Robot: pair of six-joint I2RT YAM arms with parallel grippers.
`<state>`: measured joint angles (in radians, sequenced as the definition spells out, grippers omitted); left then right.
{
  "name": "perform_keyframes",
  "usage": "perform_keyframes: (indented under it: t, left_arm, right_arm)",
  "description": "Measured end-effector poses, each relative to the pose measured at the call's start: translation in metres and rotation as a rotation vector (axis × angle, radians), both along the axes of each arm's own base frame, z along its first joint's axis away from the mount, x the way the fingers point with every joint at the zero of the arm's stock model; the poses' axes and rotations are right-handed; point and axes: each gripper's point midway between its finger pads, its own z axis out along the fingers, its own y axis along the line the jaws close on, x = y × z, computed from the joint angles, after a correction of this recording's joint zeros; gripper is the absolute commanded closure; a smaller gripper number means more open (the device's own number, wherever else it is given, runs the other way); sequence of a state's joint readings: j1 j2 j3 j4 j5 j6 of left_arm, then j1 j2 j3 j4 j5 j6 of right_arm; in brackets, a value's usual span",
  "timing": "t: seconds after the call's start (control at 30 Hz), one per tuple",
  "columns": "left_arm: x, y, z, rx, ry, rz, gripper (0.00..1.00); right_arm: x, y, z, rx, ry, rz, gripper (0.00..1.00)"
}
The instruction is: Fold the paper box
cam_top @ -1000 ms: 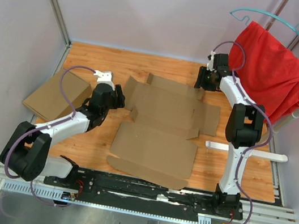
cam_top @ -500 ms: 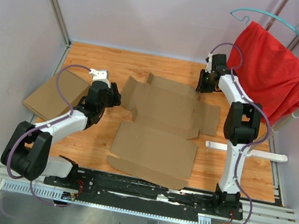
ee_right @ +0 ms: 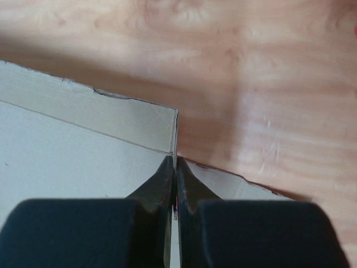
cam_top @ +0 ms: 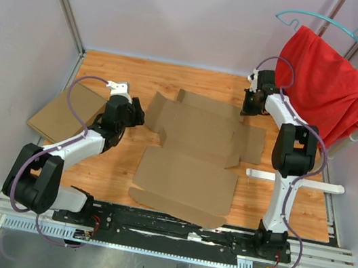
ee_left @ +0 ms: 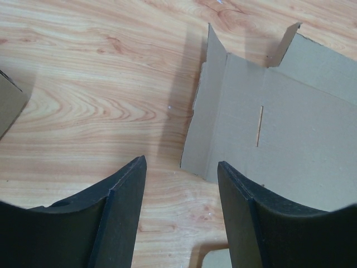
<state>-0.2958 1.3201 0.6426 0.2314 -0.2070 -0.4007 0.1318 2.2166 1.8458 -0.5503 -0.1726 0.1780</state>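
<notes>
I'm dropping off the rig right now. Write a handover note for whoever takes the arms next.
The left gripper is open and empty, hovering beside the left flap of the paper box.
The right gripper is shut at the box's far right corner. Whether it pinches cardboard is unclear.
The box lies flat, mid-table.
Done: no fold visible yet.
Left: all the folding.
</notes>
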Motion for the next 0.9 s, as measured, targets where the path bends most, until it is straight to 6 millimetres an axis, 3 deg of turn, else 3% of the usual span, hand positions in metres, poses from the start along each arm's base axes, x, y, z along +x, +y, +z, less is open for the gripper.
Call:
perform_keyframes:
  t: [0.2, 0.4, 0.53, 0.7, 0.9]
  left_arm:
    - [-0.012, 0.002, -0.001, -0.019, -0.036, -0.006, 0.43]
    - [-0.03, 0.007, 0.006, -0.05, -0.11, -0.006, 0.43]
    - [-0.04, 0.009, 0.008, -0.079, -0.158, -0.003, 0.41]
    - [-0.053, 0.01, 0.01, -0.118, -0.206, -0.006, 0.41]
    - [-0.075, 0.011, 0.027, -0.183, -0.32, -0.027, 0.41]
  right_arm:
    - [-0.034, -0.002, 0.016, -0.03, -0.119, -0.011, 0.99]
    - [-0.055, 0.018, 0.058, -0.026, -0.367, 0.003, 0.99]
    - [-0.065, 0.025, 0.075, -0.004, -0.511, 0.004, 0.99]
    - [-0.086, 0.031, 0.084, -0.059, -0.719, 0.017, 0.99]
    - [-0.122, 0.048, 0.075, -0.093, -0.943, 0.061, 0.99]
